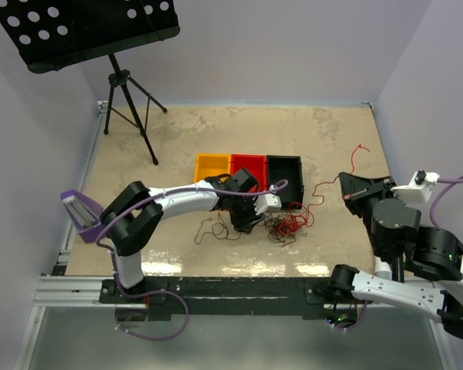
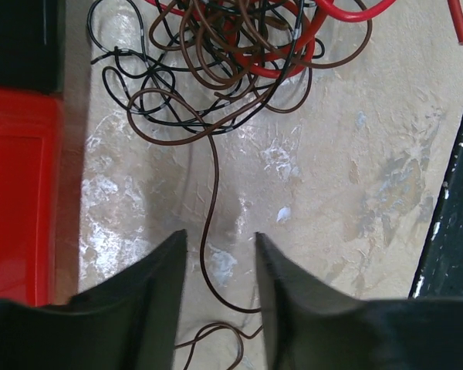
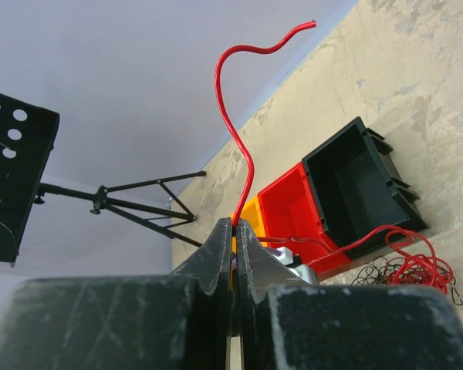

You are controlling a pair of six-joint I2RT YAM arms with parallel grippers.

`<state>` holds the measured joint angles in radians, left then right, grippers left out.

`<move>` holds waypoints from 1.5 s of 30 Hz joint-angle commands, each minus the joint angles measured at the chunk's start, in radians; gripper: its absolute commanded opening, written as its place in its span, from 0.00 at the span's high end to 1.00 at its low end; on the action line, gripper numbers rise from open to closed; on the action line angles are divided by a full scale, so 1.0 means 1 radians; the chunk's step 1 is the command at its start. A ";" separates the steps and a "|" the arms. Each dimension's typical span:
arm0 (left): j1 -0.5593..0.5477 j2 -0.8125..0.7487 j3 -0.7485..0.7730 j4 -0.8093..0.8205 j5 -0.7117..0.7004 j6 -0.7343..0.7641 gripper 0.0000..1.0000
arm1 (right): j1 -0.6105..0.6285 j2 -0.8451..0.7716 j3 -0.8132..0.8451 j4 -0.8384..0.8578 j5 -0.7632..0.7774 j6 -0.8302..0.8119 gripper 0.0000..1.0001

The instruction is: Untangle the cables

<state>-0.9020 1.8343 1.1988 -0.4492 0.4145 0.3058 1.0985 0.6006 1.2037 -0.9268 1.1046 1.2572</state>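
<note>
A tangle of red, black and brown cables [image 1: 287, 223] lies on the table in front of the black bin. My left gripper [image 1: 249, 221] hovers low just left of it, open. In the left wrist view the gripper [image 2: 220, 237] straddles one brown cable [image 2: 214, 177] that runs from the tangle [image 2: 231, 54] between the fingers, not clamped. My right gripper [image 1: 346, 189] is raised to the right of the tangle. It is shut [image 3: 234, 225] on a red cable [image 3: 235, 131], whose free end curls upward [image 1: 360, 152] while the rest trails back to the tangle.
Yellow [image 1: 211, 166], red [image 1: 248, 164] and black [image 1: 284, 176] bins stand in a row behind the tangle. A loose brown loop [image 1: 216, 229] lies to the left arm's near side. A music stand tripod [image 1: 131, 104] stands at the far left corner.
</note>
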 commanded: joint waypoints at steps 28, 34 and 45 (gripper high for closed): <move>0.210 -0.862 -0.225 -0.355 -0.449 0.265 1.00 | 0.001 -0.012 0.091 -0.138 0.130 0.021 1.00; 0.226 -0.970 -0.260 -0.382 -0.623 0.341 1.00 | -0.015 -0.018 0.158 -0.141 0.178 -0.057 1.00; 0.371 -1.035 -0.343 -0.276 -0.761 0.415 1.00 | -0.114 -0.041 0.306 -0.141 0.339 -0.274 1.00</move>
<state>-0.5915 0.7807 0.8639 -0.7792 -0.3122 0.6968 1.0130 0.5873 1.4315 -1.0653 1.3064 1.1061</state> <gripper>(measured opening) 0.020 0.015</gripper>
